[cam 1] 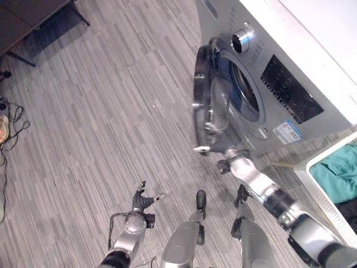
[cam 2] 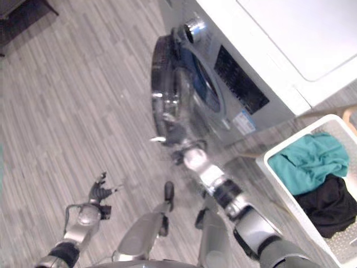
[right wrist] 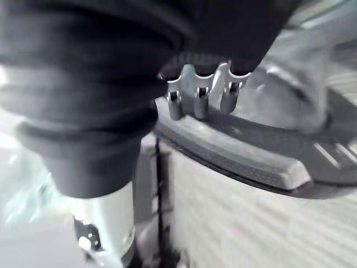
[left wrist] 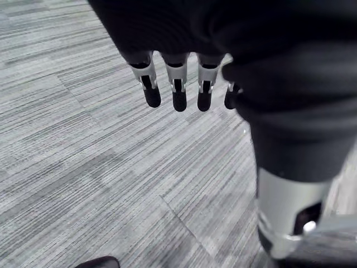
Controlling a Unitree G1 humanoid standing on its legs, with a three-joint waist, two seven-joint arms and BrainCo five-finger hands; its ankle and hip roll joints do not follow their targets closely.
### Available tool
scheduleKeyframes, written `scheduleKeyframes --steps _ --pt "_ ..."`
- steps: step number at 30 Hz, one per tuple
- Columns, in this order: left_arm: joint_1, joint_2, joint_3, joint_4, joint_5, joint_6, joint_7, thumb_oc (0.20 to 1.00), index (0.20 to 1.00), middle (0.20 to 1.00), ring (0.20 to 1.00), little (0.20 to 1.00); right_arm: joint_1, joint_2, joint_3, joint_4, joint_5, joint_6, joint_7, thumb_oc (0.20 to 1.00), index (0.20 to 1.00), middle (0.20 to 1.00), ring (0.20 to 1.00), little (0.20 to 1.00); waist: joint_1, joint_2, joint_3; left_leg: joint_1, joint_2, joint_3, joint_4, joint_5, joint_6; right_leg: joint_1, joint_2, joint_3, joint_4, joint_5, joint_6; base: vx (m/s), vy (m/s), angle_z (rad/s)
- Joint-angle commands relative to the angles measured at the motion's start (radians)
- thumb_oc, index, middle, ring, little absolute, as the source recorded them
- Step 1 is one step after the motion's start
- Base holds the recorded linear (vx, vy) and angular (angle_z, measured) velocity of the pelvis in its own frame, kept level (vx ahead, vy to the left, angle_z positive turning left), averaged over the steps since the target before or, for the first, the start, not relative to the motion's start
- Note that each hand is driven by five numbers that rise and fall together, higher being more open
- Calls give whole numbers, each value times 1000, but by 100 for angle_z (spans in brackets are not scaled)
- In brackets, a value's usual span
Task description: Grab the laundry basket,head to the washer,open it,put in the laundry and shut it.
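The silver washer [cam 1: 290, 84] stands at the upper right with its round glass door [cam 1: 209, 95] swung out towards me. My right hand [cam 1: 226, 151] reaches to the door's lower edge. In the right wrist view its fingers [right wrist: 195, 95] are straight, with the tips against the dark door rim [right wrist: 251, 156]. The white laundry basket [cam 2: 279, 184] sits on a wooden chair at the right, holding a teal cloth [cam 2: 309, 159] and a black cloth [cam 2: 329, 204]. My left hand [cam 1: 142, 201] hangs low over the floor, with relaxed fingers [left wrist: 175, 84] that hold nothing.
A dark table [cam 1: 28, 22] stands at the far upper left. Loose cables [cam 1: 11, 120] lie by the left edge. Grey plank floor [cam 1: 111, 111] stretches out in front of the washer.
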Motion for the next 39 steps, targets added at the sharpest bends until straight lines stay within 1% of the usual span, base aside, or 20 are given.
scheduleKeyframes --steps 1,5,6,7,11,12,14,16,17,18,19,21,24,25,26,27,29,30,35,39 --pt "-19 76 -63 0 -74 -38 36 1000 1000 1000 1000 1000 -155 227 24 -116 10 -135 53 1000 1000 1000 1000 1000 73 -64 2 -86 -45 -40 78 -22 -1 63 -102 35 176 -277 93 17 -40 37" --pt "-12 91 -57 -39 -82 -45 36 1000 1000 1000 1000 1000 -136 221 18 -111 27 -138 46 1000 1000 1000 1000 1000 81 -68 -2 -83 -46 -54 68 -18 -3 76 -103 17 173 -280 93 31 -30 41" --pt "-3 100 -48 -73 -84 -43 31 1000 1000 1000 1000 1000 -119 188 9 -102 16 -127 43 1000 1000 1000 1000 1000 80 -71 -2 -79 -46 -55 60 -16 -2 79 -103 16 171 -277 96 16 -17 30" --pt "-3 101 -48 -73 -84 -43 31 1000 1000 1000 1000 1000 -119 188 10 -102 16 -127 43 1000 1000 1000 1000 1000 80 -71 -2 -78 -46 -55 60 -16 -2 79 -103 16 171 -277 96 10 -7 20" --pt "0 112 -39 -129 -57 -38 23 1000 1000 1000 1000 1000 -82 76 -30 -100 -23 -101 30 1000 1000 1000 1000 1000 61 -78 7 -74 -47 -38 52 -19 0 72 -103 28 168 -267 101 -8 14 0" --pt "-6 115 -38 -167 -28 -35 25 1000 1000 1000 1000 1000 -41 14 -43 -136 -77 -93 21 1000 1000 1000 1000 1000 43 -82 15 -72 -45 -24 50 -22 1 63 -102 37 167 -261 104 -40 53 -4" --pt "-14 114 -40 -183 -10 -31 27 1000 1000 1000 1000 1000 -16 -10 -52 -156 -104 -90 19 1000 1000 1000 1000 1000 33 -83 17 -71 -44 -16 51 -24 1 59 -102 44 167 -257 106 -25 35 -21" --pt "-46 107 -41 -233 36 -23 37 1000 1000 1000 1000 1000 120 -79 -82 -241 -175 -89 31 1000 1000 1000 1000 1000 -8 -93 28 -71 -38 14 54 -33 2 44 -99 64 167 -250 111 -29 27 -45" --pt "-45 107 -42 -234 36 -23 37 1000 1000 1000 1000 1000 121 -80 -82 -242 -175 -88 32 1000 1000 1000 1000 1000 -7 -93 27 -71 -38 14 54 -33 2 44 -99 64 167 -250 111 -44 38 -37" --pt "-76 99 -39 -261 57 -20 47 1000 1000 1000 1000 1000 233 -116 -126 -282 -200 -94 37 1000 1000 1000 1000 1000 -40 -100 35 -73 -35 37 60 -42 5 31 -99 76 169 -246 116 -25 33 -36" --pt "-76 98 -39 -261 57 -20 47 1000 1000 1000 1000 1000 234 -116 -126 -283 -200 -94 38 1000 1000 1000 1000 1000 -39 -99 34 -74 -35 38 60 -42 5 30 -98 76 170 -246 116 -46 43 -42" --pt "-146 101 -34 -276 86 -19 71 1000 1000 1000 1000 1000 369 -154 -196 -308 -212 -104 39 1000 1000 1000 1000 1000 -89 -110 42 -81 -29 70 73 -52 8 4 -95 98 180 -240 120 -34 31 -39" --pt "-201 109 -30 -263 95 -15 93 1000 1000 1000 1000 1000 437 -175 -238 -316 -212 -107 35 1000 1000 1000 1000 1000 -118 -116 44 -86 -25 91 79 -55 9 -12 -92 107 186 -237 121 -21 29 -44" --pt "-271 135 -19 -231 107 -8 126 1000 1000 1000 1000 1000 492 -193 -279 -313 -198 -113 31 1000 1000 1000 1000 1000 -151 -122 46 -92 -20 108 79 -57 9 -29 -88 118 190 -233 123 -24 28 -57" --pt "-271 135 -20 -231 107 -8 126 1000 1000 1000 1000 1000 492 -193 -279 -313 -198 -113 31 1000 1000 1000 1000 1000 -151 -122 46 -92 -20 108 79 -57 9 -29 -88 118 190 -233 123 -23 37 -52" --pt "-322 175 1 -190 113 -2 150 1000 1000 1000 1000 1000 539 -212 -317 -318 -192 -118 26 1000 1000 1000 1000 1000 -174 -125 47 -98 -17 125 81 -56 10 -45 -84 124 195 -230 125 -6 18 -32" --pt "-349 202 17 -159 119 6 162 1000 1000 1000 1000 1000 562 -227 -343 -318 -185 -123 25 1000 1000 1000 1000 1000 -187 -126 48 -105 -16 133 84 -56 11 -55 -81 128 197 -228 126 43 41 -41" --pt "-386 241 37 -106 120 17 174 1000 1000 1000 1000 1000 597 -241 -379 -321 -165 -132 24 1000 1000 1000 1000 1000 -205 -124 47 -98 -12 135 89 -83 6 -57 -75 138 206 -248 134 97 68 -42" --pt "-444 333 111 77 102 46 201 1000 1000 1000 1000 1000 648 -285 -461 -346 -135 -151 12 1000 1000 1000 1000 1000 -238 -129 60 -120 -5 148 124 -95 7 -75 -69 148 216 -242 135 38 50 -26" --pt "-429 374 169 151 95 57 225 1000 1000 1000 1000 1000 692 -295 -503 -374 -115 -163 13 1000 1000 1000 1000 1000 -249 -137 67 -127 -5 146 141 -104 7 -73 -68 150 210 -233 136 40 26 -14"
